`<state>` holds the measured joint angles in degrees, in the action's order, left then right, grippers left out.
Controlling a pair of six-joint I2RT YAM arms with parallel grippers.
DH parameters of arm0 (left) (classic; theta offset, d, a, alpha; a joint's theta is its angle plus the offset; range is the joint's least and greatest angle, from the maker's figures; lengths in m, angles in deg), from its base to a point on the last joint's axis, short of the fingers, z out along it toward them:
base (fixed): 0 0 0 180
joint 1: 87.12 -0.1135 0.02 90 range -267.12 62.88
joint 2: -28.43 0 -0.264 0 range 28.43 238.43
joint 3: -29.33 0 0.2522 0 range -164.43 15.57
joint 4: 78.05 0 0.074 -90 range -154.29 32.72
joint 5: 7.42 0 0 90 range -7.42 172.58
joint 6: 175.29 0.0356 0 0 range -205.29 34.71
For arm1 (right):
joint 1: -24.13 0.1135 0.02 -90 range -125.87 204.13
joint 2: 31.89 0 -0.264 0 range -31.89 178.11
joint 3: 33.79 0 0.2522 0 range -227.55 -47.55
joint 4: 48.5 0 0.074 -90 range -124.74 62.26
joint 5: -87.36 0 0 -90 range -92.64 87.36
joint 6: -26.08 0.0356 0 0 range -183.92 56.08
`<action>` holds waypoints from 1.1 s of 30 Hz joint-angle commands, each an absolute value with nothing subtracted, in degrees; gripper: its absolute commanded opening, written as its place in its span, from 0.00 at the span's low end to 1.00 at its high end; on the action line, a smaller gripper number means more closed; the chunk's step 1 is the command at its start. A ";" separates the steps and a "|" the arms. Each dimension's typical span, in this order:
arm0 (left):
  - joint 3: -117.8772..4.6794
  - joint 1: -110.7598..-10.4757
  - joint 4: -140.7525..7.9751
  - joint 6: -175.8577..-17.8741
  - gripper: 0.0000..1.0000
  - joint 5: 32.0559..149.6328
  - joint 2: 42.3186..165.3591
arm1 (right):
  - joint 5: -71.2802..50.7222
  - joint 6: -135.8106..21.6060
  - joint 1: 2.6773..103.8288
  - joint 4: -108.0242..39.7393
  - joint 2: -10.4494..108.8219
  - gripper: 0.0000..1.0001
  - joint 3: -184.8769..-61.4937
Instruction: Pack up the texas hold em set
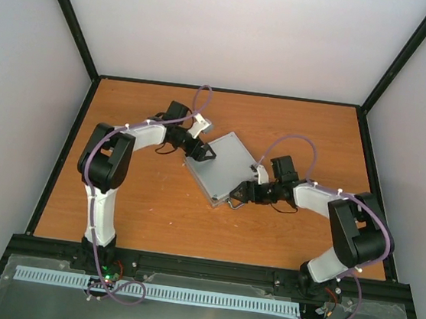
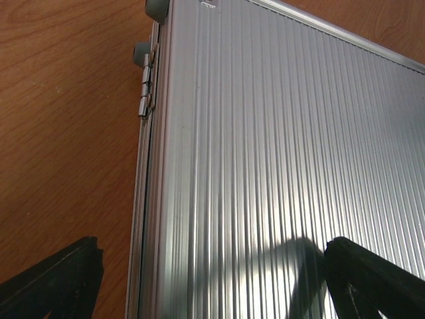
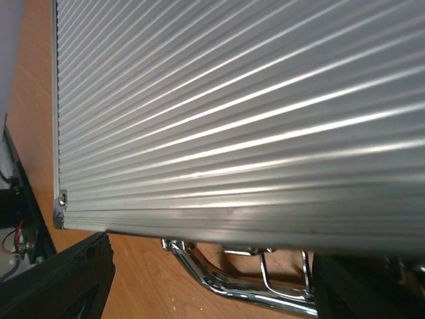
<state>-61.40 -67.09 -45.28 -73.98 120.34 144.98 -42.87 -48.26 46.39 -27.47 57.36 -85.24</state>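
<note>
White walls and a black frame (image 1: 73, 32) stand around an orange-brown counter (image 1: 130, 212) with a wood grain pattern. On the middle of this counter lies the case (image 1: 223, 168), flat and shut. It is silver metal, nearly square, and its lid (image 2: 279, 153) has fine straight ribs that catch the light in stripes. Because it is almost square, I cannot tell a clear long axis. It is turned like a diamond, with one corner to the far side and one to the near side. The side with the chrome handle (image 3: 199, 272) looks to the near right. The side with the small metal hinge (image 2: 145, 90) looks to the far left. The handle is a bent shiny bar and it lies low over the counter, just beside the case wall.

The left claw (image 1: 202, 154) is at the far-left side of the case. Its black fingers (image 2: 60, 279) are wide apart: one is over the bare wood and the other over the ribbed lid, with the edge of the case between them, and they grip nothing. The right claw (image 1: 238, 193) is at the near-right side, also spread wide. Its dark fingers (image 3: 60, 279) stand on both sides of the handle and do not close on it.
</note>
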 commanded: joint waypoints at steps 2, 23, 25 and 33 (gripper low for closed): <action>-58.35 -66.77 -43.03 -73.19 0.92 117.04 144.05 | -46.39 -49.13 46.97 -22.41 59.96 0.82 -86.93; -55.26 -66.02 -45.59 -75.29 0.92 113.80 141.85 | -53.21 -38.65 46.97 -18.22 62.14 0.81 -91.29; -55.11 -65.95 -45.73 -75.43 0.92 114.00 141.83 | -53.59 -37.38 46.97 -19.42 62.38 0.81 -90.66; -54.74 -65.63 -46.10 -75.66 0.92 114.42 142.03 | -52.15 -31.33 46.89 -24.68 60.61 0.80 -89.26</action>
<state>-56.37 -66.43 -49.06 -76.82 117.37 141.49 -52.53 -35.99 46.41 -20.78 61.73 -90.34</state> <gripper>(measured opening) 0.917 0.806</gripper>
